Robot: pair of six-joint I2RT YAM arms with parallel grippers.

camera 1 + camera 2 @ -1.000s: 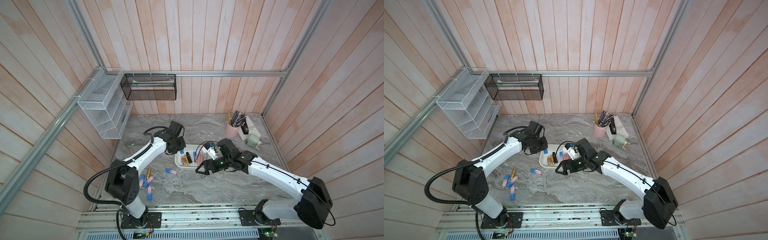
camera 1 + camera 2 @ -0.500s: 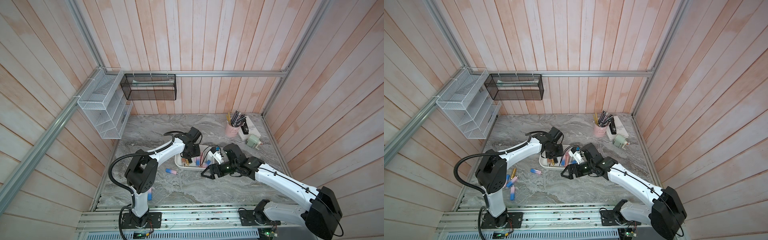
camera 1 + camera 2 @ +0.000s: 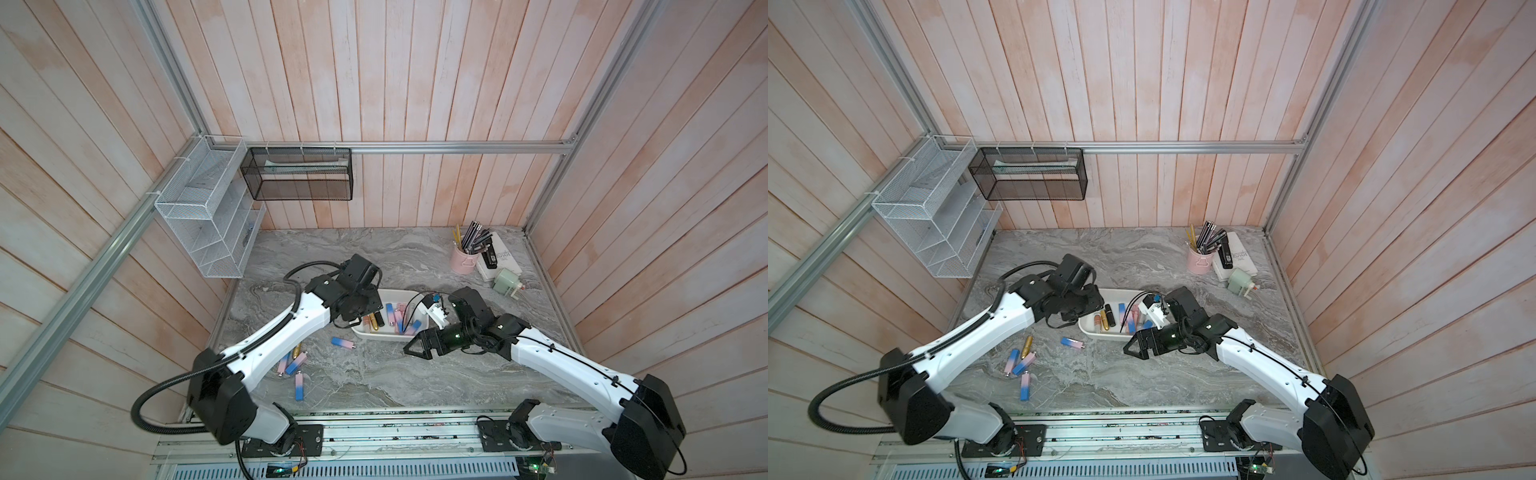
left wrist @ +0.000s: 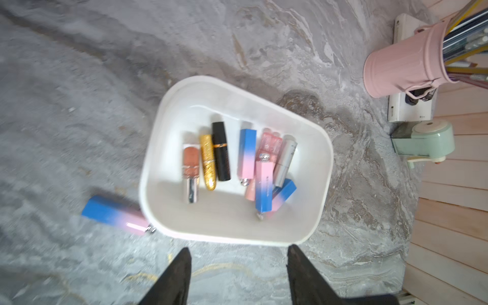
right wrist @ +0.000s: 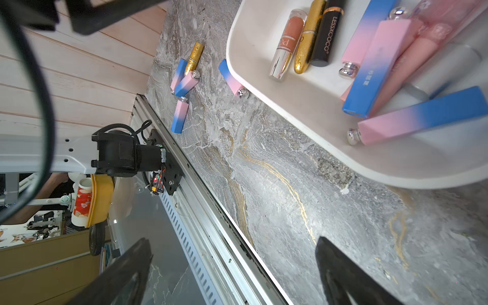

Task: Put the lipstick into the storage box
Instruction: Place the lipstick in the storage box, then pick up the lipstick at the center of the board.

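Overhead, in a top view, my left gripper (image 3: 365, 315) hovers over the storage box (image 3: 380, 336) at its 9 o'clock end. A loose lipstick (image 3: 343, 343) lies just beside it at 8 o'clock.

The left wrist shows my fingers (image 4: 179, 277) apart and empty, with other lipsticks (image 4: 220, 151) inside.

The right wrist shows my right gripper (image 5: 232, 239) spread wide and empty.

Open tabletop (image 3: 374, 382) lies before the storage box (image 3: 376, 336); a blue-pink lipstick (image 3: 343, 343) sits just beside its left-front wall.

You've got nine lipsticks (image 4: 221, 150) in the one storage box (image 4: 174, 111) right ahead of your left gripper (image 4: 237, 249), three blue-pink, one gold, one black, one silver, three pinkish glosses, and five loose outside it, four blue-pink, one gold.
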